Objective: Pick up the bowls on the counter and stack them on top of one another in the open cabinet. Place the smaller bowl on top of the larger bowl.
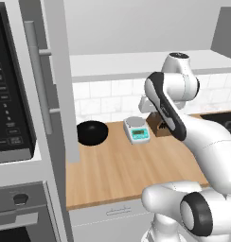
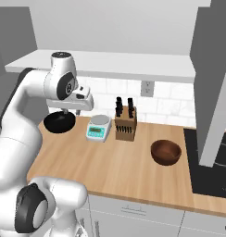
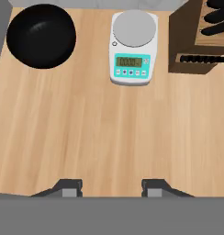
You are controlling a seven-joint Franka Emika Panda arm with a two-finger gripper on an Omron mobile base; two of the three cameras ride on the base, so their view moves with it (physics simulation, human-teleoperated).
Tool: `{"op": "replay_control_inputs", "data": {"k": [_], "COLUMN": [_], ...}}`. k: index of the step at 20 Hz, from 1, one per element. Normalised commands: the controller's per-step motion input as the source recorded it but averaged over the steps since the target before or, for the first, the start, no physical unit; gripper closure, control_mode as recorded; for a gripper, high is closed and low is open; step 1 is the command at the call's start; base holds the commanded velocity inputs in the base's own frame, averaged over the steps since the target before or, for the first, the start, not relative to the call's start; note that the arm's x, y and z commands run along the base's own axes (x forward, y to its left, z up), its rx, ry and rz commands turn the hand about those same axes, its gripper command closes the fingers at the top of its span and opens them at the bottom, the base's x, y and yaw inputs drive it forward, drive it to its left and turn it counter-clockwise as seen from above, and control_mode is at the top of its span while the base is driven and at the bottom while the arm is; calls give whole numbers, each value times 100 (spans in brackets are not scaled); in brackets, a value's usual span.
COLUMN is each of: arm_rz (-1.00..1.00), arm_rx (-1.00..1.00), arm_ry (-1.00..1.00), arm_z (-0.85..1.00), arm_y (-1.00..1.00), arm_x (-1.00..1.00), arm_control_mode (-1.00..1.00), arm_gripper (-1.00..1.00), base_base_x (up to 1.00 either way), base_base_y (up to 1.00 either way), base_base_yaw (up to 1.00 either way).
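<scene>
On the left of the bench [image 1: 117, 175], the black bowl [image 1: 92, 132] is seen close beside the grey cabinet door [image 1: 60, 80]. A collision with that door could be caused by a wide reach for the bowl. Its glossy, curved rim may also be let slip if only thinly pinched. To its right the kitchen scale [image 1: 137, 129] could be knocked, being near the bowl. The knife block [image 2: 125, 122] comes next, then, well apart at the right, the reddish-brown bowl [image 2: 166, 152] near the cooktop [image 2: 212, 162]. The tool [image 3: 112, 188] is held open and empty above bare wood, nothing being gripped. If the brown bowl is shelved first, the stacking order would be reversed. Counted: two bowls, one scale, one knife block.
</scene>
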Motion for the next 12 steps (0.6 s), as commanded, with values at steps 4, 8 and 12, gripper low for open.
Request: {"op": "replay_control_inputs", "data": {"k": [4,8,12], "arm_rz": [1,8,6], "arm_rx": [0,0,0], "arm_ry": [0,0,0], "arm_z": [-17,-40,-44], "arm_y": [-47,-100,-100], "arm_x": [-9,-17,-29], "arm_control_mode": [-100,-100,-100], "arm_gripper": [-100,-100,-100], "base_base_x": [0,0,0], "base_base_y": [0,0,0], "base_base_yaw": [0,0,0]}}
